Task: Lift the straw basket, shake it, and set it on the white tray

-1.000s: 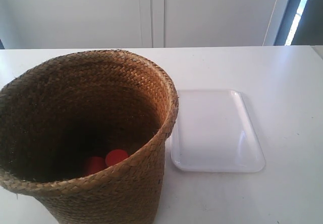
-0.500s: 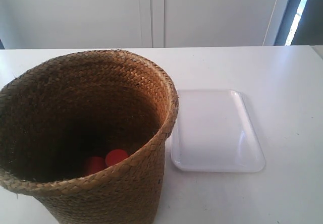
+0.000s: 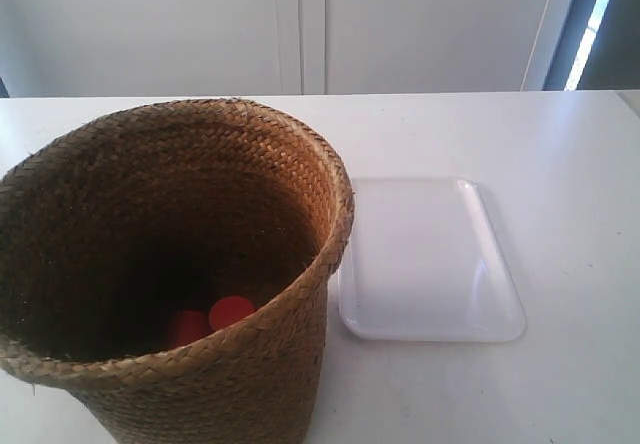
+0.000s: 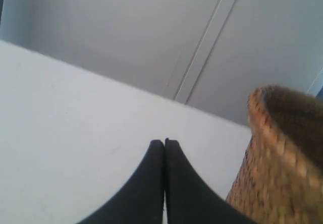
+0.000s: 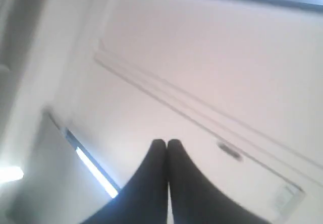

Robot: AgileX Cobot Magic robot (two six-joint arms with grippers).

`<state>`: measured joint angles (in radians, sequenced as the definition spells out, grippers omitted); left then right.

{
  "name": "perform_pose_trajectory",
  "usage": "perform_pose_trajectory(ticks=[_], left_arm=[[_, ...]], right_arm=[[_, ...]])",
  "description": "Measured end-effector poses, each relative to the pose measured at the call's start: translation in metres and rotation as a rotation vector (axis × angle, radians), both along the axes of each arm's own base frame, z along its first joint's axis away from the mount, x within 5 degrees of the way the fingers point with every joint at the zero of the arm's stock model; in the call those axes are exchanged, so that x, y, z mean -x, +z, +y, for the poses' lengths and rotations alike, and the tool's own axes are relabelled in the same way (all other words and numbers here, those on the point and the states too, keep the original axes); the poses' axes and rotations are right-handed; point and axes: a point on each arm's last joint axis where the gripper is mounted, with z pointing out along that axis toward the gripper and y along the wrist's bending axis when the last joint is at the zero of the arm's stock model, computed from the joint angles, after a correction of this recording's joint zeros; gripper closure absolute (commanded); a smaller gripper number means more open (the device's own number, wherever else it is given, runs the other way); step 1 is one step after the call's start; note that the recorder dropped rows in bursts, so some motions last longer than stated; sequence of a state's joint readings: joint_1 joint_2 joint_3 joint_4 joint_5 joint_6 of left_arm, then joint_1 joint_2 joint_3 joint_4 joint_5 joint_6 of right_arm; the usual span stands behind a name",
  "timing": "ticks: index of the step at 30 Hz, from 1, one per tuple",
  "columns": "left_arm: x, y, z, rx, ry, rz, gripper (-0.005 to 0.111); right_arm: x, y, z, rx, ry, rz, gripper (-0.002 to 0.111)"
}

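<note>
The left gripper (image 4: 164,143) is holding its two dark fingers (image 4: 146,183) pressed flat together, nothing between them, and it is pointing out over the bare white table (image 4: 75,133). The straw basket (image 4: 282,158) is standing just beside it, off to one side and apart from the tips. The right gripper (image 5: 167,142) is likewise keeping its fingers (image 5: 189,188) closed on nothing. It is aiming up at a pale, blurred wall (image 5: 212,57) with a raised strip running across it and a bright slit of light low down; I cannot tell more than that from its wrist view. Out on the table (image 3: 560,154), the straw basket (image 3: 170,254) is sitting upright near the camera, filling the exterior view's left half, its braided rim wide open. Two round red objects (image 3: 230,311) are lying side by side at the bottom of it, half hidden by the near rim and too shadowed to name. The white tray (image 3: 425,259) is lying flat on the table to the basket's right in that view. The basket's rim is overlapping the tray's left edge from this angle, but the base is resting on the table rather than on the tray — whether the two are touching lower down I cannot tell.
</note>
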<state>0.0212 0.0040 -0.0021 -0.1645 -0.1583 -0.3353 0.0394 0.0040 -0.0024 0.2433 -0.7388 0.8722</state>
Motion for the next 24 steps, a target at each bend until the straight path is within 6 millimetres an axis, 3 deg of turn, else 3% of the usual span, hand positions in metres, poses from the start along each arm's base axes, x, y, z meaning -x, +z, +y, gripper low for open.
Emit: perform_pose_trajectory(ticks=[3,5,8,13,14,15,16,17,18,19,21,23,24], left_arm=[[0.002,0.018,0.004,-0.030,0.053,-0.202,0.107],[0.007,0.035,0.007,-0.088,0.093,-0.330,0.107],[0.017,0.071,0.006,-0.171,0.113,-0.416,0.107],[0.015,0.126,0.004,-0.214,0.095,-0.399,0.107],[0.004,0.147,0.004,-0.215,0.088,-0.368,0.107],[-0.001,0.156,0.004,-0.215,0.086,-0.360,0.107],[-0.017,0.177,0.003,-0.201,0.073,-0.322,0.107],[-0.025,0.187,0.003,-0.176,0.061,-0.304,0.107],[-0.052,0.198,0.002,-0.107,0.019,-0.186,0.107],[-0.064,0.198,0.001,-0.096,-0.001,-0.107,0.107],[-0.116,0.192,-0.005,-0.094,-0.086,0.239,0.107],[-0.129,0.195,-0.010,-0.137,-0.164,0.366,0.107],[-0.130,0.204,-0.015,-0.201,-0.228,0.380,0.107]], right_arm=[[-0.012,-0.013,0.010,0.123,0.039,0.191,0.108],[-0.013,-0.014,0.011,0.121,0.058,0.211,0.108],[-0.009,0.001,0.012,0.126,0.064,0.191,0.108],[-0.009,0.059,0.012,0.286,-0.073,0.192,0.108],[-0.018,0.089,0.012,0.341,-0.132,0.207,0.108],[-0.022,0.101,0.011,0.357,-0.147,0.214,0.108],[-0.040,0.132,0.013,0.399,-0.163,0.262,0.108],[-0.051,0.141,0.014,0.418,-0.154,0.313,0.108],[-0.084,0.158,0.017,0.475,-0.119,0.475,0.108],[-0.103,0.163,0.019,0.511,-0.102,0.563,0.108],[-0.173,0.150,0.030,0.700,0.084,1.015,0.108],[-0.201,0.133,0.048,0.908,0.356,1.218,0.108],[-0.206,0.130,0.057,0.969,0.504,1.241,0.108]])
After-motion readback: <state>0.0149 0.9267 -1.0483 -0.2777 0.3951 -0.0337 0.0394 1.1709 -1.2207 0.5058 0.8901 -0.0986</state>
